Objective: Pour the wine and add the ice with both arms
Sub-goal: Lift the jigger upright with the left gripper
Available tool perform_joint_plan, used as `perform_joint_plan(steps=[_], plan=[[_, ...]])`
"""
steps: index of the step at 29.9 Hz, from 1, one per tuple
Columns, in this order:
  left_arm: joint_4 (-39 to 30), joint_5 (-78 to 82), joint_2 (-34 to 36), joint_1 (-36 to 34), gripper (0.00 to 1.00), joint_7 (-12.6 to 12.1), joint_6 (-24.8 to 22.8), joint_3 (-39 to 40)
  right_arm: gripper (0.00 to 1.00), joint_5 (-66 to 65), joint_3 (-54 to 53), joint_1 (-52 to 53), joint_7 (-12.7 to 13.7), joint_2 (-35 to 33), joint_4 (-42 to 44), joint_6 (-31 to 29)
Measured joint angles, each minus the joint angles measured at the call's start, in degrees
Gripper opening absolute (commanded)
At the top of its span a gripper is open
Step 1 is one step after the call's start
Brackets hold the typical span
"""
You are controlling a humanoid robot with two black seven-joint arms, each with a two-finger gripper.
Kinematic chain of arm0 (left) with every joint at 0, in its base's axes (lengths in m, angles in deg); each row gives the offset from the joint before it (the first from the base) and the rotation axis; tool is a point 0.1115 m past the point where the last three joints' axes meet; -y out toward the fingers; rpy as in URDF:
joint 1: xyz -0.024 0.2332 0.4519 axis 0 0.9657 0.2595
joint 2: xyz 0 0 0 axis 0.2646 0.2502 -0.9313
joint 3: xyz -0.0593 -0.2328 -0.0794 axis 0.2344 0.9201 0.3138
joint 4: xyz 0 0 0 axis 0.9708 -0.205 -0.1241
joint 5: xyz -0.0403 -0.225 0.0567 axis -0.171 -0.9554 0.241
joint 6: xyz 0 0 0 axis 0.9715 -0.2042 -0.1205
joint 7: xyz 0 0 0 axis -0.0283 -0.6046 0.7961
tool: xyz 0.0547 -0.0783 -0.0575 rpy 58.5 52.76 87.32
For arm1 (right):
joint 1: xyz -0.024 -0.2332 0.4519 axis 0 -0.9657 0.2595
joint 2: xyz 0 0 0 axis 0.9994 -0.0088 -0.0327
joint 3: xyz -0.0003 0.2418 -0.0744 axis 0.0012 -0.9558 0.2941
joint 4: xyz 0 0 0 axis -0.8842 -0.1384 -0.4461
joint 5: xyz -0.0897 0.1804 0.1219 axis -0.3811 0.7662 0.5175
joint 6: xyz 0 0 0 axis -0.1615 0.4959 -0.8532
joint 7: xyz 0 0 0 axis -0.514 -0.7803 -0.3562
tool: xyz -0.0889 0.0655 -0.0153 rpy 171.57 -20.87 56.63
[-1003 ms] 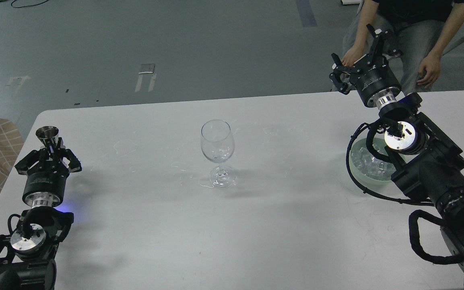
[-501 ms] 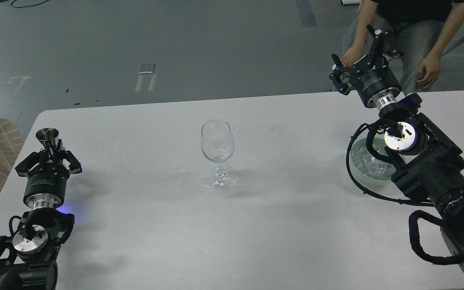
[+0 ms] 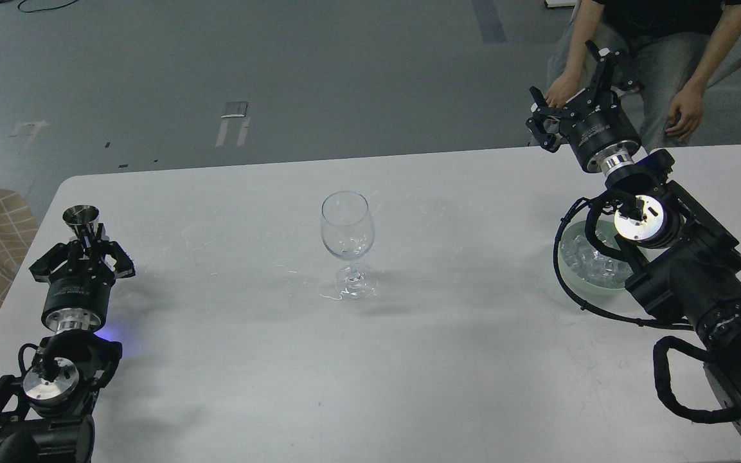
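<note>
Shifted slightly right near the counter's left edge, left pincer (image 3: 84, 243) grips the steel jigger (image 3: 81, 217); right pincer (image 3: 581, 74) hangs open beyond ice (image 3: 592, 257) bowl; abrupt swing risks toppling wine glass (image 3: 346, 243).

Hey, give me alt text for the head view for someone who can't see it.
An empty wine glass stands mid-table between two black robot arms. The left gripper holds a small metal jigger; the right gripper hangs open beyond a bowl of ice.

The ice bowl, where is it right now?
In the head view, the ice bowl sits on the table's right side, partly hidden under the right arm, right of the wine glass.
</note>
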Motion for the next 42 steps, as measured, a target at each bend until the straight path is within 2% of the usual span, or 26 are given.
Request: perform_joint_plan(steps=[8,21,42], plan=[[0.0,-0.6,0.0,-0.6,0.0,-2.0,0.0,0.4,1.0,0.0,0.0,0.0,0.0,0.0,0.0,0.0],[-1.3,-0.9,-2.5,-2.0,0.0,-6.5,-0.7,0.1,1.0,0.0,0.0,0.1,0.0,0.1,0.0,0.0],[-6.8,-0.4,-2.7,-2.6,0.0,-7.2,-0.1,-6.2,1.0,0.0,0.0,-0.1,0.6,0.0,0.0,0.0]])
